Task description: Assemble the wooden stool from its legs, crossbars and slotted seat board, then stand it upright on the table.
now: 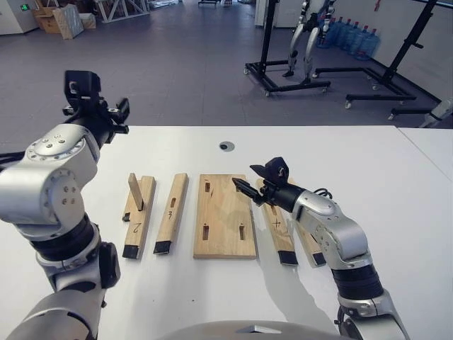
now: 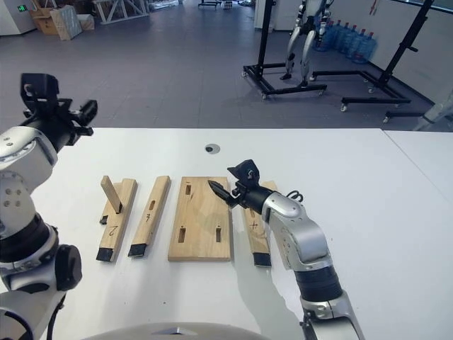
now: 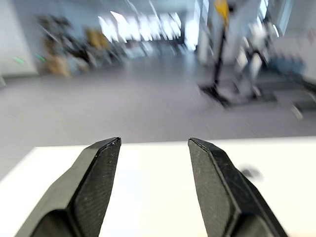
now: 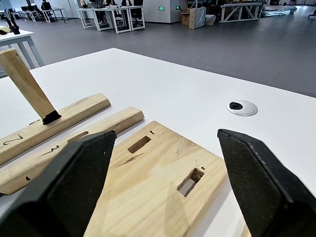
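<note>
Now, my right claw [image 1: 241, 187]: spread wide, holding nothing; it hovers low over the right edge of the seat board [image 1: 225, 216], I judge so as to take the board or the wood beside it
My left claw [image 3: 154, 148]: part open and empty; raised near the far left edge of the surface, well apart from the parts, on the move
Seat board: flat in the middle, slots showing, ready to receive leg ends
Outer left leg [image 1: 140, 221]: flat; a crossbar [image 1: 134, 191] stands tilted in it, the one joint I can see made
Inner left leg [image 1: 172, 212]: flat, between outer leg and board
Right leg [image 1: 278, 230]: flat, just beside the board; another beyond it, mostly under my right arm
Surface [image 1: 375, 177]: white; round cable hole [image 1: 226, 146] behind the board
Room: grey floor; black wheeled frames [image 1: 287, 78]; water bottles [image 1: 348, 32] far behind
</note>
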Motion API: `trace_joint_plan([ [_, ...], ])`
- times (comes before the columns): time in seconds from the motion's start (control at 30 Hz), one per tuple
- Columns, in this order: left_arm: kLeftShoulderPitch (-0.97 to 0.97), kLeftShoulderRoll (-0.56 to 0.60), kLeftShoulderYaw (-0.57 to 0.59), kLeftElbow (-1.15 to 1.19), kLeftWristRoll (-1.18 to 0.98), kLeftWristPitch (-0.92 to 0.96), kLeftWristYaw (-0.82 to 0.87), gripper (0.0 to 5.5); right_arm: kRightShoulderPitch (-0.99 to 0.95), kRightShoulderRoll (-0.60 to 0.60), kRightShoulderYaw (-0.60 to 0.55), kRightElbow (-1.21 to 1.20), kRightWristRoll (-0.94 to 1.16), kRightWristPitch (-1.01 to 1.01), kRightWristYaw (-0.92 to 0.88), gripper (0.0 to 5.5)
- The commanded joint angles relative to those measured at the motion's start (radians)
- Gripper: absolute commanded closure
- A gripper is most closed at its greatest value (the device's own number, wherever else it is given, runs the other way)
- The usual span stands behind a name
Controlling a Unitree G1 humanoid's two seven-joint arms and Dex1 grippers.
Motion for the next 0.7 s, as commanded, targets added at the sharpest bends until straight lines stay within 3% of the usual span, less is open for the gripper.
trace_joint_plan([
  [0.03, 0.003, 0.142, -0.007, 0.065, -0.138, 0.031, -0.049, 3.01, 0.029, -0.019, -0.033, -0.031, 0.0, -0.002, -0.015, 1.71],
  [0.17, 0.021, 0.179, -0.003, 0.088, -0.302, 0.031, -0.018, 3.01, 0.034, -0.019, -0.045, -0.037, 0.001, -0.003, -0.026, 1.71],
  [0.3, 0.084, 0.19, 0.009, 0.084, -0.464, 0.031, 0.059, 2.37, 0.03, -0.013, -0.046, -0.035, 0.001, -0.008, -0.037, 1.71],
  [0.47, 0.19, 0.303, -0.036, 0.074, -0.431, 0.03, 0.148, 1.77, 0.019, -0.004, -0.048, -0.019, 0.0, -0.017, -0.047, 1.71],
  [0.7, 0.181, 0.279, -0.053, 0.074, -0.482, 0.031, 0.184, 0.7, 0.011, 0.006, -0.049, -0.007, 0.002, -0.026, -0.048, 1.71],
])
